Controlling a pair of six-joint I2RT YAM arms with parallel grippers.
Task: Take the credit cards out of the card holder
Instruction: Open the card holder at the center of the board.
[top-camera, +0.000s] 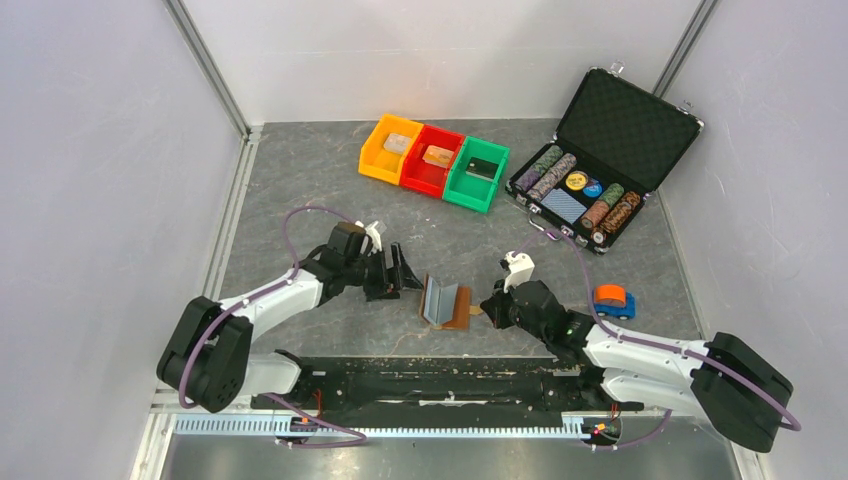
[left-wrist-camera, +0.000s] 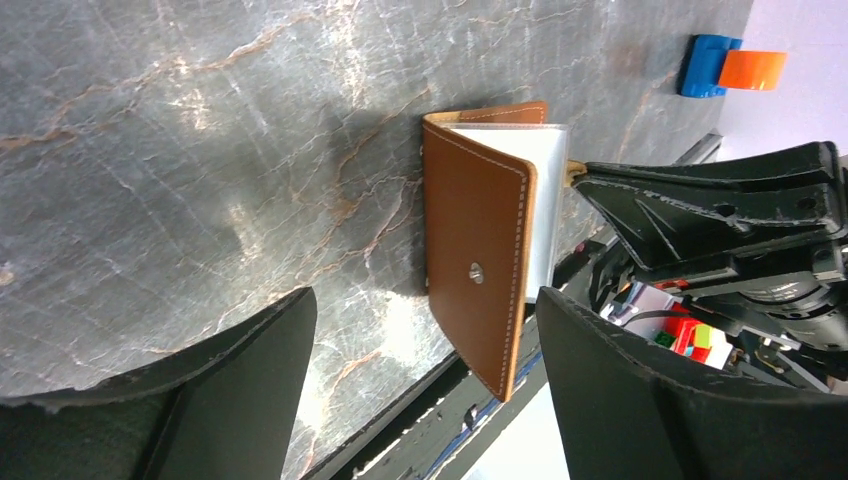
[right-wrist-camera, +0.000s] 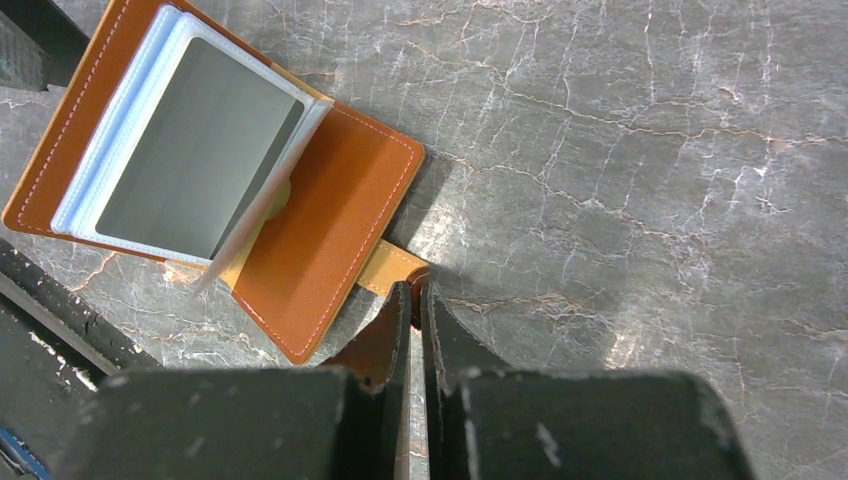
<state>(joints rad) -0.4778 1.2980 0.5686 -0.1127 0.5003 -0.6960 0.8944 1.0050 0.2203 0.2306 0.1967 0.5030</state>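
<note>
The brown leather card holder (top-camera: 447, 303) lies open on the grey table between my arms, with one flap and its pale sleeves standing up. In the right wrist view the sleeves (right-wrist-camera: 190, 150) fan above the lower flap (right-wrist-camera: 320, 235). A flat grey face shows in the top sleeve, and I cannot tell if it is a credit card. My right gripper (right-wrist-camera: 417, 300) is shut on the holder's snap tab (right-wrist-camera: 392, 268), also seen in the top view (top-camera: 487, 308). My left gripper (top-camera: 405, 272) is open just left of the holder, with the raised flap (left-wrist-camera: 480, 270) just beyond its fingertips (left-wrist-camera: 230, 390), untouched.
Orange (top-camera: 390, 148), red (top-camera: 432, 160) and green (top-camera: 478, 172) bins stand at the back. An open black chip case (top-camera: 600, 160) is at the back right. An orange tape roll on a blue block (top-camera: 612, 300) sits right of the right gripper. The table's near edge (top-camera: 440, 365) is close in front of the holder.
</note>
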